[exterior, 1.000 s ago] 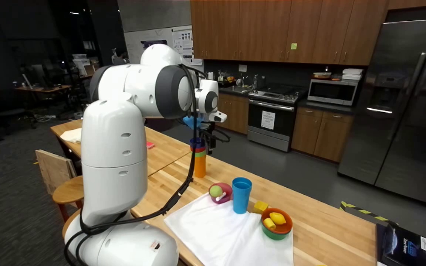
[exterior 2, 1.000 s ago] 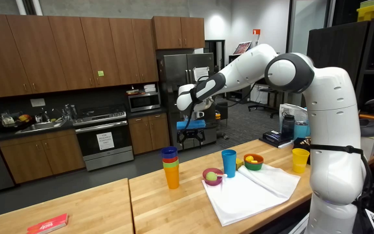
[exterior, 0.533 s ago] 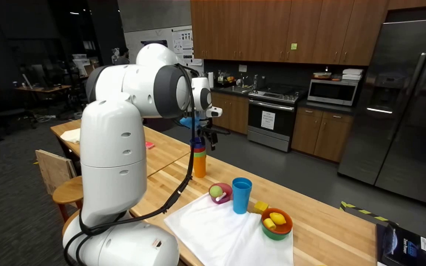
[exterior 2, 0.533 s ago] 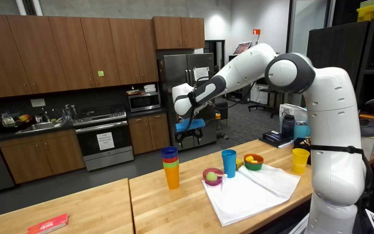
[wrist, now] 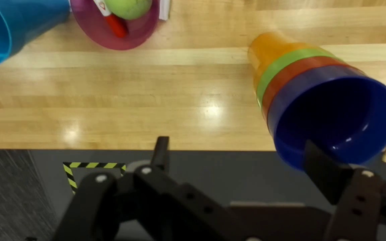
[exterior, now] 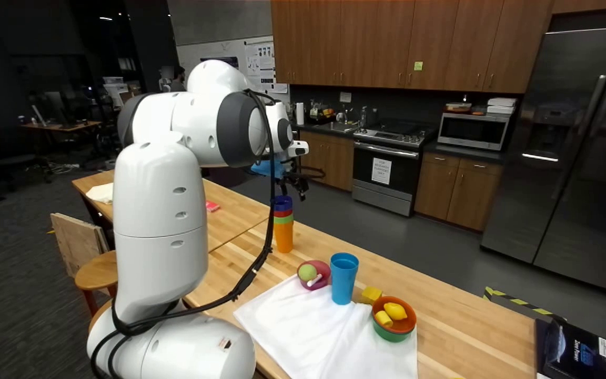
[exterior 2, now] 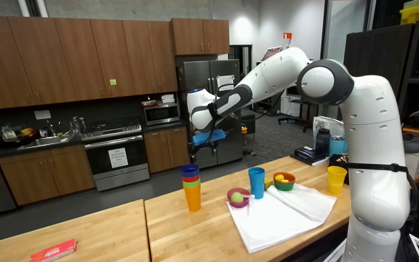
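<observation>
Two wooden tables (exterior 2: 180, 233) meet at a seam. The gripper (wrist: 236, 147), fingers apart and holding nothing, hangs near the stack of cups (exterior 2: 192, 189), upright on one table and nested, presumably to save room; a pink bowl (wrist: 139, 31) likely keeps its green ball (wrist: 129, 6) from rolling.

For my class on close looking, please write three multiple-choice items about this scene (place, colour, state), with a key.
1. Where is the lemon? A sink, B orange bowl, C floor.
2. What colour is the top cup of the stack? A white, B pink, C dark blue.
3. How is the gripper? A open, B shut, C holding the lemon.

1 B: an exterior view shows it inside; 2 C: the wrist view shows its dark blue rim; 3 A: the fingers stand wide apart there.
</observation>
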You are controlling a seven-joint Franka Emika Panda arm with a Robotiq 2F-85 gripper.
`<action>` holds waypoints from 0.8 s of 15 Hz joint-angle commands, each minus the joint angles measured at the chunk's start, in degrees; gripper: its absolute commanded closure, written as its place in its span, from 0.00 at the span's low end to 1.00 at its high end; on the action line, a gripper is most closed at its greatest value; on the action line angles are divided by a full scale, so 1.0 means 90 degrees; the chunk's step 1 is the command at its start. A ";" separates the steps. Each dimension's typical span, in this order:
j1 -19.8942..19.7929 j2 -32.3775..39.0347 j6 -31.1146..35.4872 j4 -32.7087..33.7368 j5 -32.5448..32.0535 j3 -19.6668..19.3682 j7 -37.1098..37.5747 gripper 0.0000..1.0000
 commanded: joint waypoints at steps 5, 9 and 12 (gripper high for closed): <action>-0.0136 0.0575 0.1290 0.0227 0.0715 -0.0059 -0.0972 0.00; -0.0202 0.1013 0.0786 0.0616 0.1648 0.0006 -0.1498 0.00; -0.0177 0.1255 0.0332 0.0950 0.1929 -0.0040 -0.1606 0.25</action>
